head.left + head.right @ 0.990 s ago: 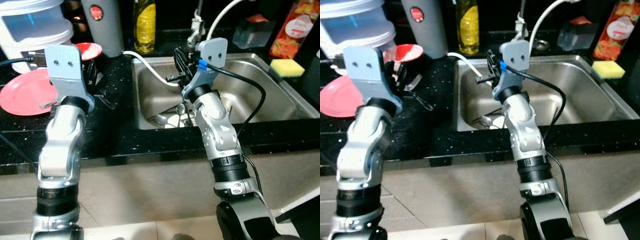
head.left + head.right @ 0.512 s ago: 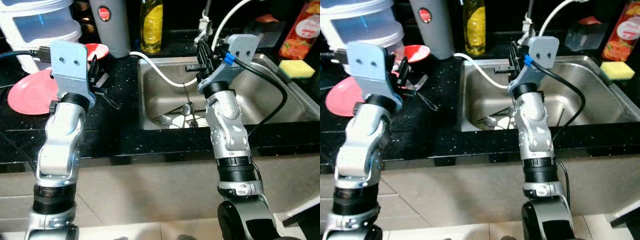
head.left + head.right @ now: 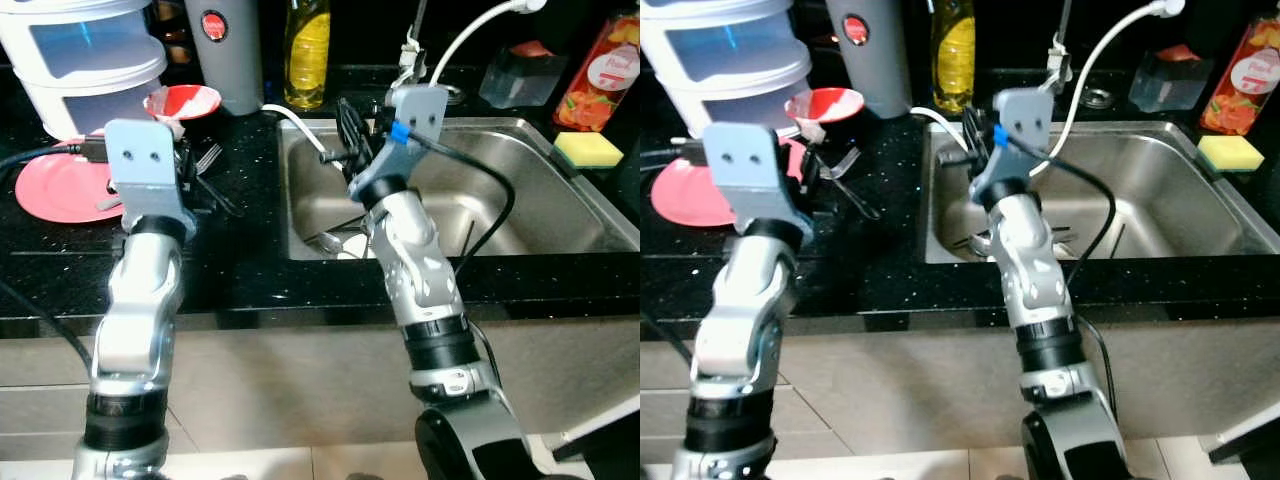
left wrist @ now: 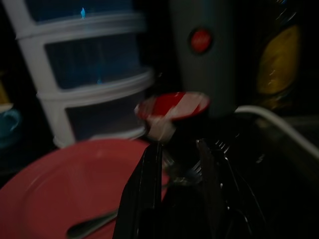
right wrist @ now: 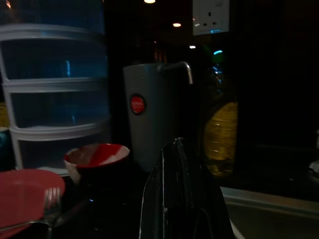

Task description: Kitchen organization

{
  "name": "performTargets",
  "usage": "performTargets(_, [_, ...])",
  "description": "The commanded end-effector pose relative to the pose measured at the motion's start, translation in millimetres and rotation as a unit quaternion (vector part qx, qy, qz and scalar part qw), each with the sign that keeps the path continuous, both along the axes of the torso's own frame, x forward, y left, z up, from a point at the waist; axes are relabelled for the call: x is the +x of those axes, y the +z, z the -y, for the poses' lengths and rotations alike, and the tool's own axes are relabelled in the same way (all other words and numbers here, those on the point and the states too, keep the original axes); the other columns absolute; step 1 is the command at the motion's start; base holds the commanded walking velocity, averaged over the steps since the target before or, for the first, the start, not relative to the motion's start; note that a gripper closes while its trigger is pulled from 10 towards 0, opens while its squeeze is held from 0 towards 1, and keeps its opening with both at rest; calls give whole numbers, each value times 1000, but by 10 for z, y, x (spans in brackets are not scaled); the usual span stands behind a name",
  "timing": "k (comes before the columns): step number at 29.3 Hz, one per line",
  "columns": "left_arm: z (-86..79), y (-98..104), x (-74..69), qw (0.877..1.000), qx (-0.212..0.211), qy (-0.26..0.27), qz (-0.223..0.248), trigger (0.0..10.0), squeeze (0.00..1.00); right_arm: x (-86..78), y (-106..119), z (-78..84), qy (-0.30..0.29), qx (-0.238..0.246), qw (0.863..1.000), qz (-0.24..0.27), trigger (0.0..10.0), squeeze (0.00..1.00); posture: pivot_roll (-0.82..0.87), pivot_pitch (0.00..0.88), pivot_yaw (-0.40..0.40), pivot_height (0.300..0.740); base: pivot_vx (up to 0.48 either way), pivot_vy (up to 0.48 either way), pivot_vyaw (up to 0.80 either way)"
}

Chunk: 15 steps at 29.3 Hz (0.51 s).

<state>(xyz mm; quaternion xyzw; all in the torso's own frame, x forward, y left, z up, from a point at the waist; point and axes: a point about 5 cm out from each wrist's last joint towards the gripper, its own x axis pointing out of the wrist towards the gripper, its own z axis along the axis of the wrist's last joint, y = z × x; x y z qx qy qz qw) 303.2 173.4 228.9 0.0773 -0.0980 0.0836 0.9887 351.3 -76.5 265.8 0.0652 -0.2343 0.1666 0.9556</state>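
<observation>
A pink plate [image 3: 60, 188] lies on the black counter with a spoon [image 4: 94, 225] on it. Behind it stands a red and white bowl [image 3: 183, 100]. A fork [image 3: 206, 158] rests between the bowl and the plate. My left gripper [image 4: 177, 164] hovers open just over the plate's edge, its fingers [image 4: 149, 194] pointing at the fork and bowl. My right gripper [image 3: 350, 138] is held above the left rim of the steel sink [image 3: 520, 205]. It is shut, and its fingers [image 5: 174, 199] look pressed together with nothing seen between them. Several utensils [image 3: 328, 241] lie in the sink.
White stacked containers [image 3: 90, 60], a grey canister [image 3: 230, 50] and a yellow bottle [image 3: 307, 50] line the back of the counter. A white hose [image 3: 298, 128] runs into the sink. A yellow sponge [image 3: 588, 148] and an orange carton [image 3: 600, 70] sit at the right.
My right gripper has stayed about where it was, over the sink's left side. The head view has shifted a little. My left gripper stays by the plate and fork.
</observation>
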Motion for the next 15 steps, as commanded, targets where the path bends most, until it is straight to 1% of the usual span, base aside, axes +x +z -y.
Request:
performTargets(1, [-161, -96, 23, 997, 46, 34, -46, 10000, 0, 56, -41, 132, -24, 8, 1000, -13, 10000, 0, 92, 0, -31, 740, 0, 0, 0])
performTargets(2, [-161, -96, 23, 997, 46, 34, -46, 10000, 0, 56, -41, 132, -24, 8, 1000, -13, 10000, 0, 92, 0, -31, 740, 0, 0, 0])
performTargets(3, [-341, -142, 11, 989, 108, 48, -87, 10000, 0, 63, -45, 170, -31, 8, 999, -13, 10000, 0, 88, 0, -15, 740, 0, 0, 0])
performTargets(5, [-461, -175, -6, 980, 152, 46, -117, 10000, 0, 58, -50, 187, -35, 6, 999, -11, 10000, 0, 91, 0, -12, 740, 0, 0, 0])
performTargets(6, [-461, -175, -6, 980, 152, 46, -117, 10000, 0, 58, -50, 187, -35, 6, 999, -11, 10000, 0, 91, 0, -12, 740, 0, 0, 0])
performTargets(7, [-525, -171, -13, 971, 194, 37, -132, 10000, 0, 58, -57, 203, -39, 8, 999, -13, 10000, 0, 95, 0, -11, 740, 0, 0, 0])
performTargets(8, [-525, -171, -13, 971, 194, 37, -132, 10000, 0, 58, -57, 203, -39, 8, 999, -13, 10000, 0, 95, 0, -11, 740, 0, 0, 0])
performTargets(9, [-598, -129, -22, 947, 285, 1, -146, 10000, 0, 61, -71, 218, -44, 12, 999, -17, 10000, 0, 96, 0, -10, 740, 0, 0, 0])
performTargets(10, [-621, -122, -19, 940, 306, -8, -150, 10000, 4, 64, -76, 216, -45, 13, 999, -18, 10000, 0, 96, 0, -6, 740, 0, 0, 0])
performTargets(11, [-621, -122, -19, 940, 306, -8, -150, 10000, 4, 64, -76, 216, -45, 13, 999, -18, 10000, 0, 96, 0, -6, 740, 0, 0, 0])
performTargets(12, [-649, -118, -7, 936, 317, -10, -153, 10000, 1000, 65, -81, 213, -45, 13, 999, -18, 10000, 0, 96, 0, -4, 740, 0, 0, 0])
performTargets(13, [-655, -108, 22, 926, 344, -21, -154, 10000, 1000, 68, -80, 211, -45, 13, 999, -18, 10000, 0, 93, 0, -2, 740, 0, 0, 0])
performTargets(14, [-655, -108, 22, 926, 344, -21, -154, 10000, 1000, 68, -80, 211, -45, 13, 999, -18, 10000, 0, 93, 0, -2, 740, 0, 0, 0])
performTargets(15, [-608, -101, 70, 905, 389, -63, -159, 10000, 1000, 73, -70, 213, -46, 15, 999, -15, 10000, 0, 89, 0, 0, 740, 0, 0, 0])
